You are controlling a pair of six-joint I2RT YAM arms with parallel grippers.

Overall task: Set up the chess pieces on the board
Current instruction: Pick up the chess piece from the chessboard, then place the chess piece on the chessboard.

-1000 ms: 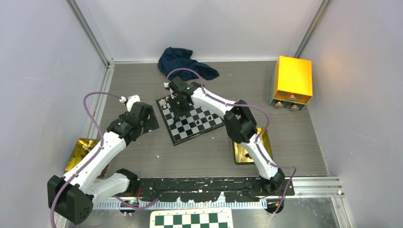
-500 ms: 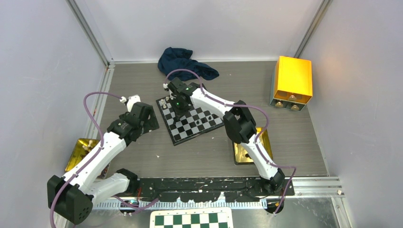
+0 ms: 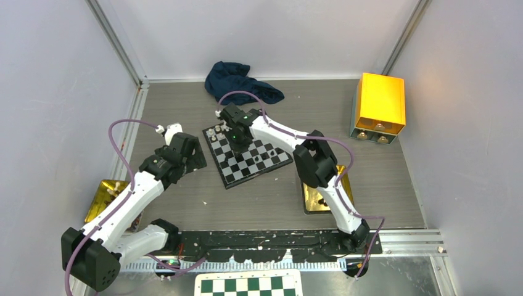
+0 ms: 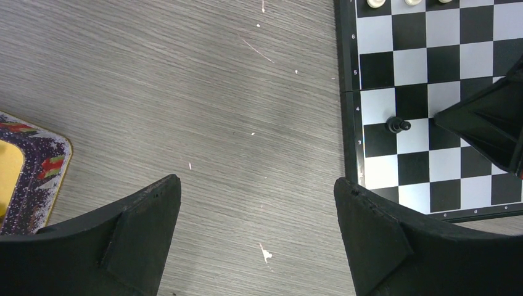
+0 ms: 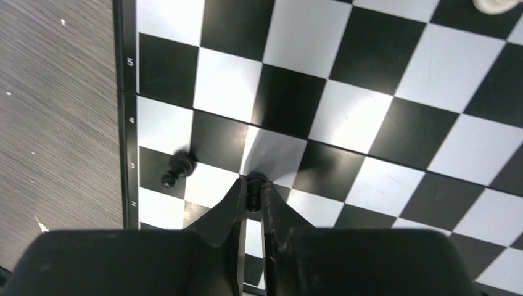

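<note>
My right gripper point(image 5: 253, 192) is clenched on a small black piece point(image 5: 255, 182) near the numbered edge of the board point(image 5: 348, 117), just beside a second black piece point(image 5: 177, 168) (that one looks tipped, though I cannot be sure). I should lift straight up, keep the pinch steady, and clear that neighbour before carrying it to its home square. My left gripper point(image 4: 256, 216) hangs spread wide over the table point(image 4: 185, 92).

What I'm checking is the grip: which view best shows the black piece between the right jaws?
Right wrist: the black piece sits close up, pinched between the jaws above the board. Top external shows only the right gripper covering it. Left wrist catches that gripper's dark body at the edge, not the piece.
</note>
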